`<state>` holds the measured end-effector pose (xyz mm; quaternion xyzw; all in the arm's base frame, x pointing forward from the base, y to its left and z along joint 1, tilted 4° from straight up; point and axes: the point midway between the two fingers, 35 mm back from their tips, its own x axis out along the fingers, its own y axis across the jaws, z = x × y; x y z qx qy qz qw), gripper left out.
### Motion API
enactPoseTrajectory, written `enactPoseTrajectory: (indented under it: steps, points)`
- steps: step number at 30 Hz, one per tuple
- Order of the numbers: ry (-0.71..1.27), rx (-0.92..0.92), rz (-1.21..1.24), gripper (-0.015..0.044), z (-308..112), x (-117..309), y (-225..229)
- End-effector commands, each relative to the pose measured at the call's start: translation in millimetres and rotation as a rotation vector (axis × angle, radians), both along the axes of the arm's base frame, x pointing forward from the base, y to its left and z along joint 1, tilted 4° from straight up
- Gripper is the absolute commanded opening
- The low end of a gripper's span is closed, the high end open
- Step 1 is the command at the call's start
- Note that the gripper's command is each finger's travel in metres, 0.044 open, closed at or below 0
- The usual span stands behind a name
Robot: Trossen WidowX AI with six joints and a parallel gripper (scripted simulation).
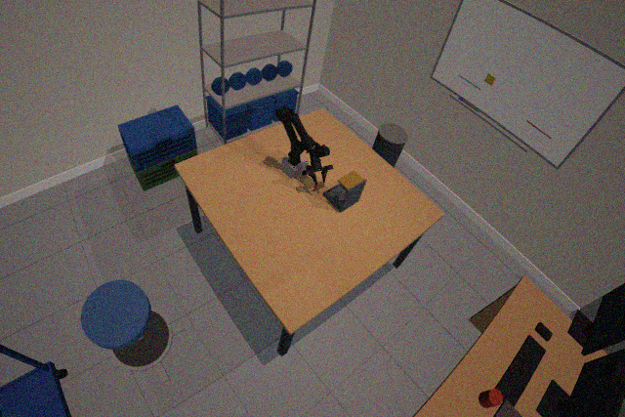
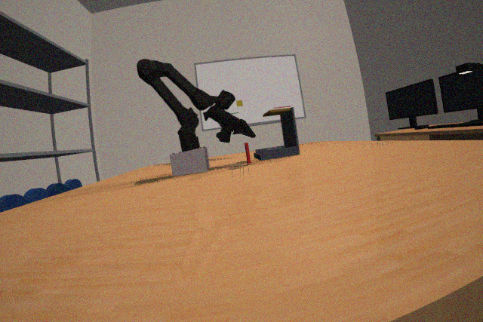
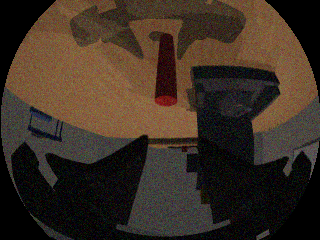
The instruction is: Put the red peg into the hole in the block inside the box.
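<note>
The red peg [image 1: 315, 187] [image 2: 247, 153] [image 3: 166, 72] stands upright on the table just in front of the box [image 1: 353, 197] [image 2: 289, 129] [image 3: 225, 73]. The box has a low base, a tall back wall and a flat yellow-orange roof [image 1: 352, 180] [image 2: 278, 111] jutting out over the base. The block and its hole are too dark to make out. My gripper [image 1: 319, 182] [image 2: 253, 136] [image 3: 173, 141] is partly open with nothing between its fingers. It points obliquely down, above the peg's top and outside the box, its tips a little below roof height.
The table [image 1: 303, 261] [image 2: 234, 240] carries the arm's pale base [image 1: 292, 167] [image 2: 189, 161] behind the peg, on the side away from the box. The roof edge sticks out toward the arm. The shelf rack [image 1: 222, 49] and whiteboard [image 1: 520, 69] [image 2: 253, 77] are beyond the table.
</note>
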<state>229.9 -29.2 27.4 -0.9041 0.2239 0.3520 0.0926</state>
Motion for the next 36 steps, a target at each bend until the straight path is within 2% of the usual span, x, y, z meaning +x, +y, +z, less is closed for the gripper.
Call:
enactPoseTrajectory:
  steps: [1,27,36]
  points:
    - [0.019,-0.008,0.0,0.022,-11,-3,-1]
    - [0.025,-0.008,-0.001,0.022,-52,-13,-2]
    - [0.025,-0.008,-0.001,0.022,-54,-14,-2]
